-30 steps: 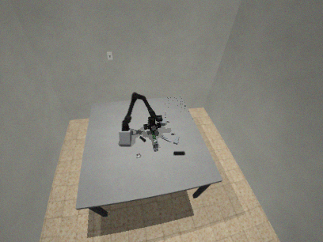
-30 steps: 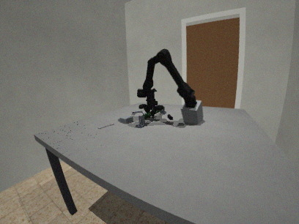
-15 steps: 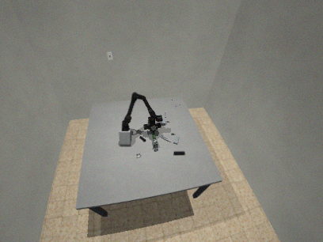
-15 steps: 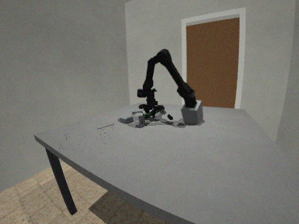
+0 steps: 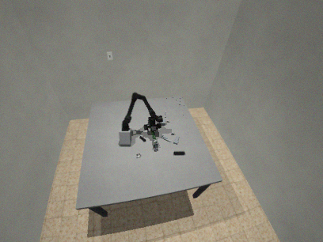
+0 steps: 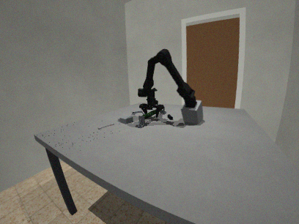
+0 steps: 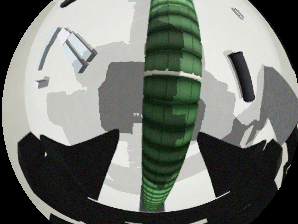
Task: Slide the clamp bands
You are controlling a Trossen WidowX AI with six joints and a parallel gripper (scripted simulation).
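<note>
Pale bracket (image 5: 176,140) (image 6: 137,112) (image 7: 84,59): left of the hose in the wrist view, well apart.
Claw (image 5: 153,127) (image 6: 151,116) (image 7: 160,135): fingers wide apart, astride the hose, holding nothing.
Green hose (image 5: 153,135) (image 6: 149,114) (image 7: 172,97): below the claw; likely light, springy; grip bands, not soft ribs.
Pale stripe (image 7: 172,74): around the hose; possibly a band.
Black rod (image 5: 142,138) (image 6: 170,117) (image 7: 242,76): right, clear of the fingers.

the ribbed hose (image 5: 153,135) (image 6: 149,114) (image 7: 171,110) is green, the tabletop (image 5: 115,174) (image 6: 190,157) plain grey, the door (image 6: 212,62) brown.
</note>
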